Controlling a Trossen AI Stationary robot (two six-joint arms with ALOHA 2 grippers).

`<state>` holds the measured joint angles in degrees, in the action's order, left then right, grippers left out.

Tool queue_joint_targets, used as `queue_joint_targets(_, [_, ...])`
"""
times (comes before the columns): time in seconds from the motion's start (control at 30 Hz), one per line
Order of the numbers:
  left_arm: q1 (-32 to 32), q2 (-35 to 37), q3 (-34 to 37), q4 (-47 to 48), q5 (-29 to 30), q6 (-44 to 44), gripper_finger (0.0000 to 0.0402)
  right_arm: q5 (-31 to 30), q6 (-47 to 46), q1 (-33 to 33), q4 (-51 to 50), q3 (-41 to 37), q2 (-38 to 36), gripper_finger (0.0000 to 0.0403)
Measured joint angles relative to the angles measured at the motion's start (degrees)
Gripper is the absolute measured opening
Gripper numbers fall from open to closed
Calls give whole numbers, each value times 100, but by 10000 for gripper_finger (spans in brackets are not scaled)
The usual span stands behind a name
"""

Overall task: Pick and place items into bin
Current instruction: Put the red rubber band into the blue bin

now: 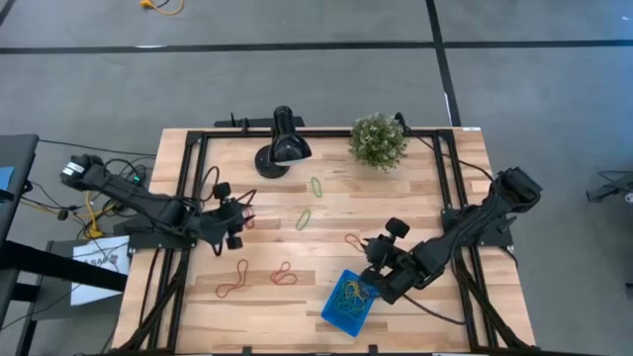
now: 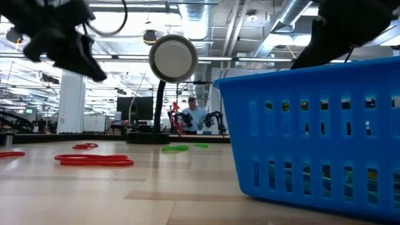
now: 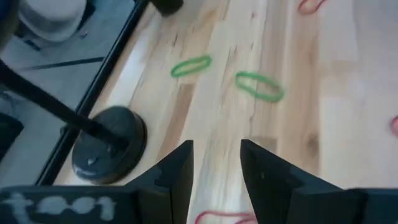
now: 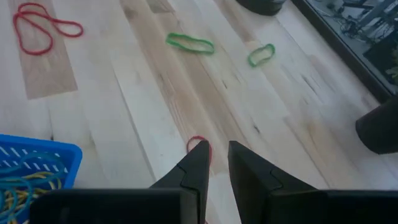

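The left gripper hovers with fingers parted and empty near a limp red rubber-band loop on the wooden table; a thin band could slip out as the fingers close. The right gripper, fingers narrowly apart, empty, hangs beside the shallow bright blue plastic bin, whose long axis runs diagonally, already holding tangled bands

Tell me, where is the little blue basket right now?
In the high view the blue basket sits near the table's front edge, right of centre, just beside the right hand, with rubber bands inside.
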<state>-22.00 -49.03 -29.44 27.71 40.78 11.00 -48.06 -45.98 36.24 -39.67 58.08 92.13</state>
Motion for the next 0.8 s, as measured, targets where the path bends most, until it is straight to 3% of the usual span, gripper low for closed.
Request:
queue_joint_targets(0.13, [122, 0, 226, 9, -159, 502, 123, -6, -156, -39, 37, -110, -293, 54])
queue_joint_targets(0.37, [230, -34, 349, -30, -1489, 952, 123, -15, -288, -147, 608, -127, -425, 54])
queue_joint_targets(0.53, [238, -177, 351, 18, -2196, 993, 124, 264, 235, -163, 972, -126, -376, 54])
queue_joint_targets(0.67, [238, -481, 352, 193, -2215, 990, 131, 318, 241, -147, 1041, -124, -376, 54])
queue_joint_targets(0.8, [265, -937, 353, 242, -1837, 986, 144, 321, 245, -133, 1031, -125, -376, 54])
